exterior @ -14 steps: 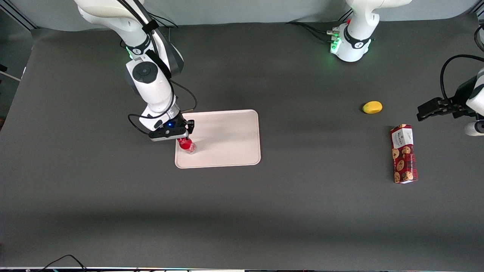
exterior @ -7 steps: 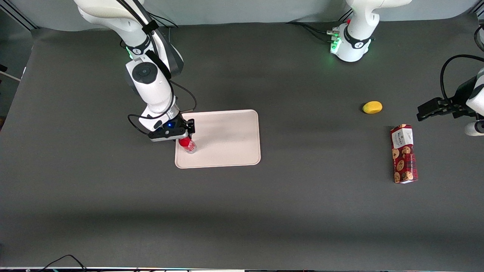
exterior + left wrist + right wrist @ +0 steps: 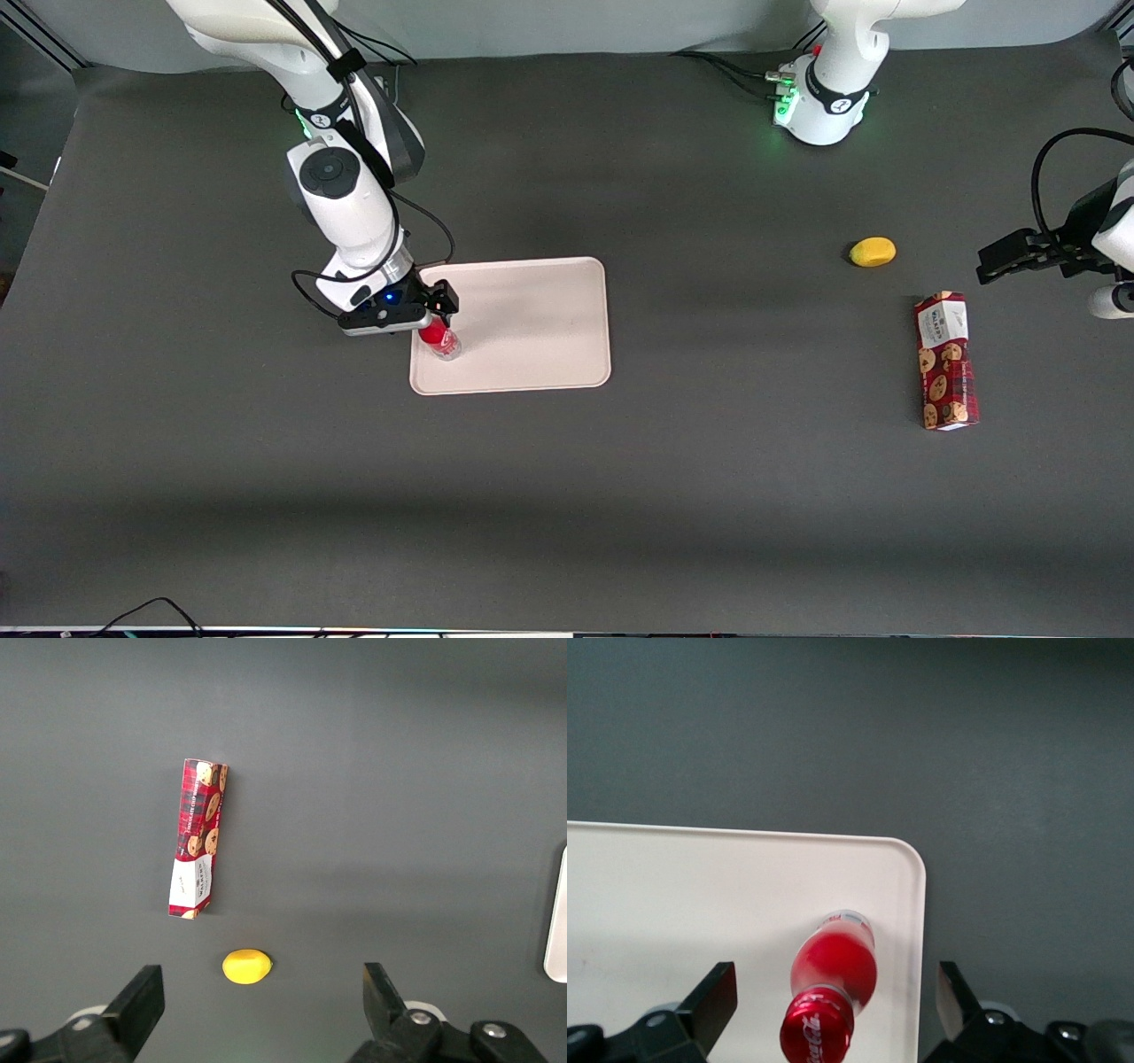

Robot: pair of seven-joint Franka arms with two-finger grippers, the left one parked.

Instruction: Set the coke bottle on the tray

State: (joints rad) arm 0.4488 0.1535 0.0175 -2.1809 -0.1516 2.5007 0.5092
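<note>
- The coke bottle point(image 3: 833, 988), a small clear-plastic bottle with a red cap and red label, is seen standing on its base inside the tray, close to the rim at the corner nearest the working arm's end of the table; the task appears all but done.
- The tray point(image 3: 540, 319), a large flat pale cream-pink rectangle with rounded corners and a low raised rim, lies flat on the dark table, so the bottle is kept from sliding off by that rim.
- The gripper point(image 3: 833, 1014) is held above the bottle's cap, its black fingers point(image 3: 713, 997) spread wide apart with nothing between them touched; the bottle is judged released and left standing on its own.
- Whether the bottle leans slightly cannot be settled from the wrist view; it may only be the camera's angle.
- A straight upward withdrawal would be called for, so the cap is not clipped.
- A yellow lemon-like object point(image 3: 873, 252) and a long red cookie box point(image 3: 945, 361) lie well apart, toward the parked arm's end.
</note>
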